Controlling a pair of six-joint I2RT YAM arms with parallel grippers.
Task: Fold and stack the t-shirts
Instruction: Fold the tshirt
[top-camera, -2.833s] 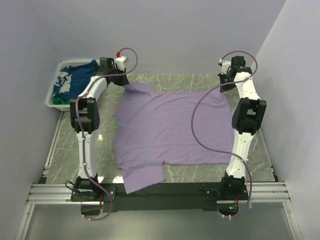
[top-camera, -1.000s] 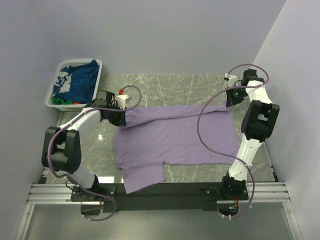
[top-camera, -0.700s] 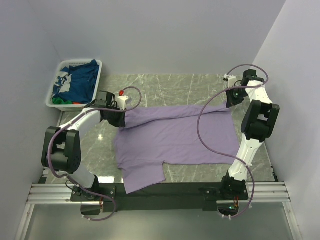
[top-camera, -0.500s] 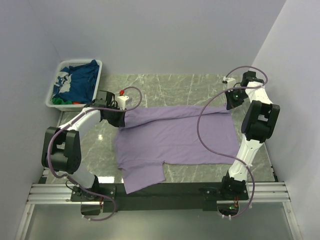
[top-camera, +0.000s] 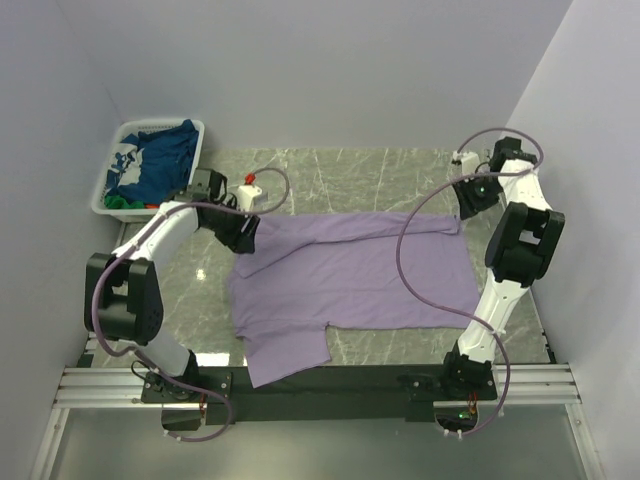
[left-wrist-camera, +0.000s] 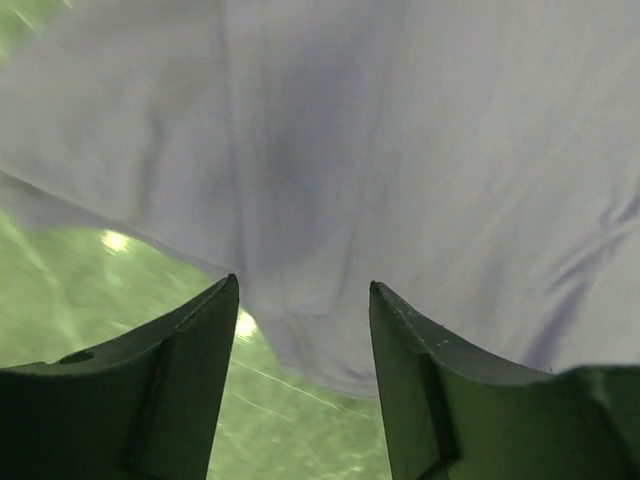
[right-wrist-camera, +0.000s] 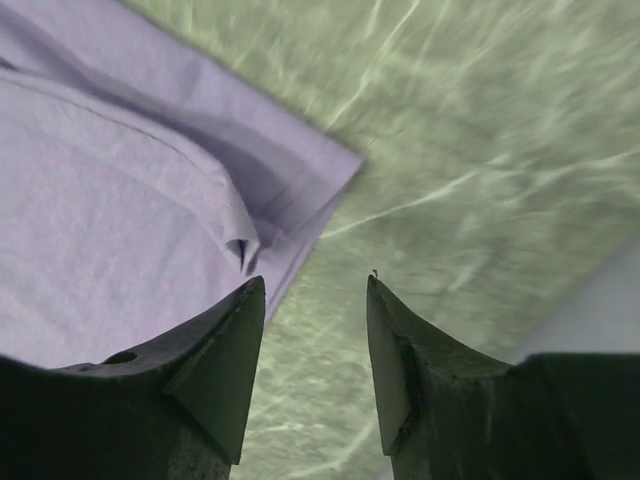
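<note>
A large lavender t-shirt lies spread on the marble table, its far edge folded toward me into a straight band. My left gripper hangs open just above the shirt's far-left corner; in the left wrist view the purple cloth lies below the parted fingers, not pinched. My right gripper is open over the far-right corner; the right wrist view shows that folded corner lying flat on the marble beside the left fingertip. A navy t-shirt with white print sits in the basket with a green one.
The white slatted basket stands at the far-left corner of the table. Bare marble stretches behind the shirt. One sleeve hangs near the front rail. Purple cables loop off both arms.
Both grippers have opened and let go of the lavender shirt's folded far edge. Each has drawn back a little from the corners.
</note>
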